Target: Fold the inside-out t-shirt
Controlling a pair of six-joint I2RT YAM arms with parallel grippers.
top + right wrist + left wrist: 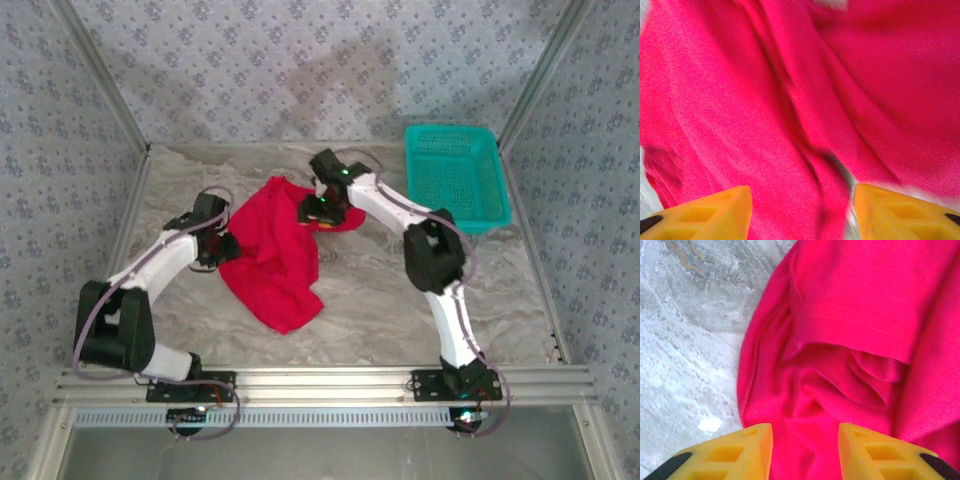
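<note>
No text, label or number is legible anywhere.

Item inspected: t-shirt [275,250], plain bright red soft cloth. Condition: unfolded, crumpled in one loose heap. Position: left of centre on the bench [400,300], lying on a slant. The upper end is bunched towards the back of the bench, with a small lobe reaching right. The lower end spreads into a broader flap pointing at the near edge. Close up, a stitched hem band [850,335] lies over a pocket of deep, soft folds. The cloth's left edge rests flat on the marbled surface. Elsewhere, long creases run diagonally through the fabric.
</note>
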